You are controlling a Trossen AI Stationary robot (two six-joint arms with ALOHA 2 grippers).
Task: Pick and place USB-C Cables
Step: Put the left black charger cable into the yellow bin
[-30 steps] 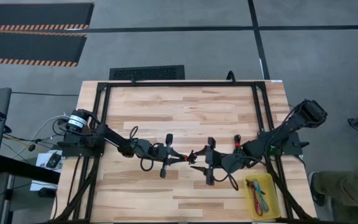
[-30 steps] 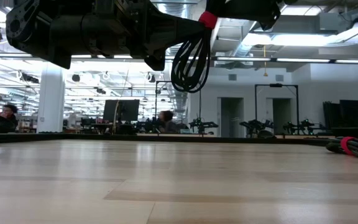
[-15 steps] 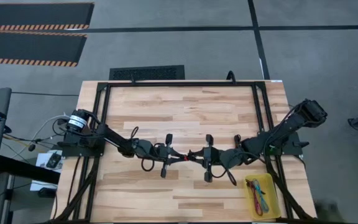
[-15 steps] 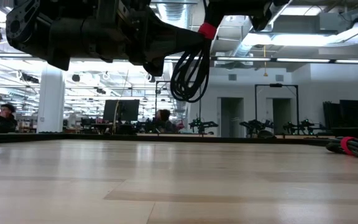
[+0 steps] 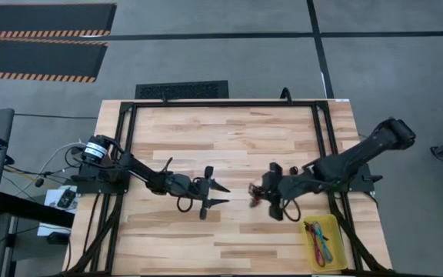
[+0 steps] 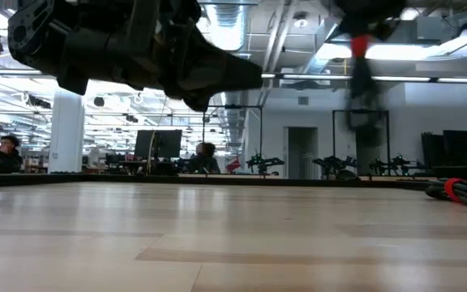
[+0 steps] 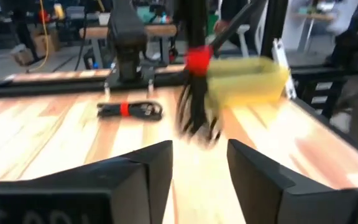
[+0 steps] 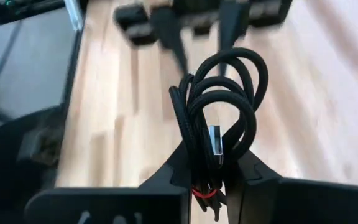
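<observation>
A black USB-C cable bundle point(image 8: 219, 106) with a red band hangs in the air over the table's middle, and my right gripper point(image 8: 210, 168) is shut on it. In the high view this gripper point(image 5: 258, 192) sits right of centre. My left gripper point(image 5: 223, 194) stands open a short way to the left of it, level and with nothing between its fingers. In the left wrist view the left gripper point(image 7: 199, 155) faces the hanging cable point(image 7: 194, 106). A second black cable with a red band point(image 7: 129, 110) lies flat on the table. The yellow tray point(image 5: 323, 240) holds more cables. My right gripper pinches the bundle between its two fingers at the red-banded end point(image 8: 199, 190). The looped strands reach out past the fingertips. The fingers slant down from the table's right side. The bundle is lifted clear and hangs below its red band point(image 7: 196, 62).
The yellow tray stands at the table's near right corner, by the right arm's base. A black metal frame point(image 5: 221, 105) runs around the table's edges. Bare wood lies in front of both grippers. Beyond the table, the room holds desks, other robot arms and a seated person point(image 6: 6, 150).
My right gripper has shut on the banded cable that my left gripper held. My left gripper has opened and let go. My right gripper has then drawn back toward the table's right edge, carrying the cable away from the left gripper.
</observation>
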